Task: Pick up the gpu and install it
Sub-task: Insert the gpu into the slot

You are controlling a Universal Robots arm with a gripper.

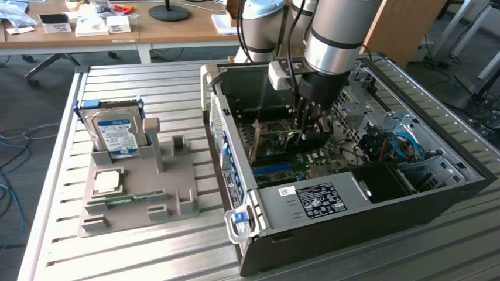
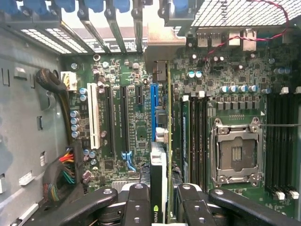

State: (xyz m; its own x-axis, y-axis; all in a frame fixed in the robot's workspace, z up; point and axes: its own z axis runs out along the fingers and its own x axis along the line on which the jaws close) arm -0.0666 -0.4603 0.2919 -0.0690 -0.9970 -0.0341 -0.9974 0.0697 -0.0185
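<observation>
My gripper [image 1: 306, 136] has reached down inside the open computer case [image 1: 343, 225] and is shut on the gpu [image 1: 270, 140], which stands on edge over the motherboard [image 1: 312, 161]. In the wrist view the gpu [image 2: 160, 174] runs edge-on away from the camera, its black cooler between the two black fingers [image 2: 138, 202] of the gripper [image 2: 162, 207]. Its green board edge lies just beside the blue expansion slot [image 2: 153, 110], and its pale bracket [image 2: 157, 52] meets the rear slot openings. Whether the card is seated in a slot cannot be told.
On the slatted table, a grey holder [image 1: 137, 202] carries a silver hard drive with a blue label [image 1: 117, 133], a processor [image 1: 108, 181] and a narrow green memory stick [image 1: 133, 198]. Inside the case are an open CPU socket [image 2: 235, 150], cable bundles [image 2: 61, 176] and the power supply [image 1: 317, 202].
</observation>
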